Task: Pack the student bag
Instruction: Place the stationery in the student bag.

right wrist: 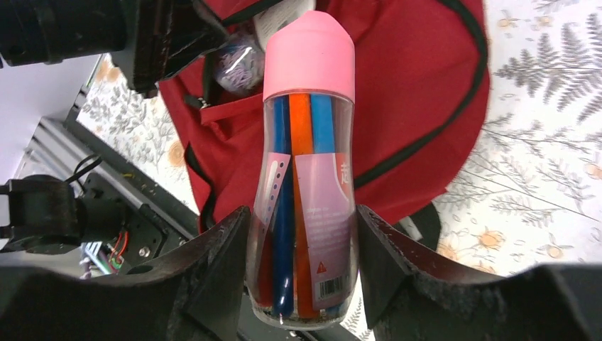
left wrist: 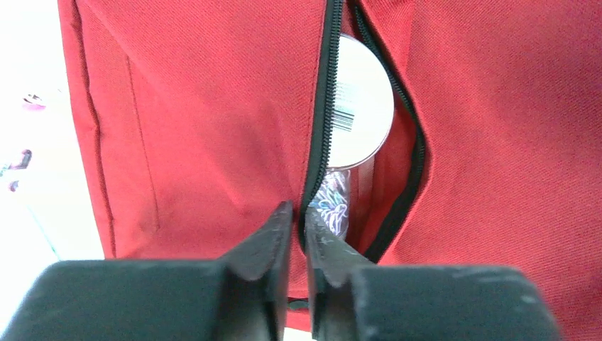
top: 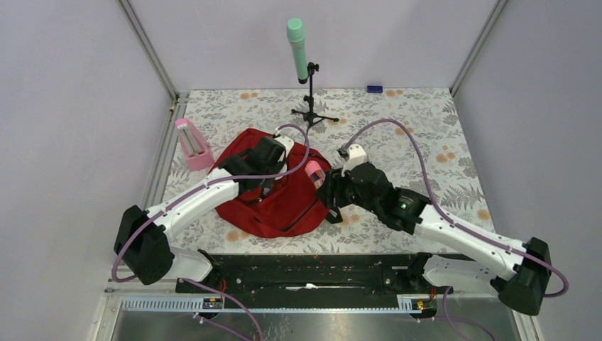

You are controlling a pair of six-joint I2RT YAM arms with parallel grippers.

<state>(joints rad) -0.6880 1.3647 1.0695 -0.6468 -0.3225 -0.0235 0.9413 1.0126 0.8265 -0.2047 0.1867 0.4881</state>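
Observation:
The student bag [top: 284, 206], a red backpack with black zippers, lies on the floral tabletop. My left gripper [top: 264, 183] is over it. In the left wrist view this gripper [left wrist: 298, 220] is shut on the zipper edge of the bag [left wrist: 199, 128]. The held-open slit shows a round silver tin [left wrist: 365, 106] and a patterned item [left wrist: 332, 202] inside. My right gripper [top: 325, 186] is shut on a clear pen jar with a pink cap [top: 314, 172], held at the bag's right edge. In the right wrist view the gripper [right wrist: 304, 234] clamps the jar [right wrist: 307, 142] above the bag [right wrist: 412, 85].
A pink holder [top: 192, 144] stands left of the bag. A green-topped microphone on a tripod [top: 299, 50] stands behind it. A small blue object [top: 374, 89] lies at the back wall. The black base rail [top: 305, 273] runs along the near edge.

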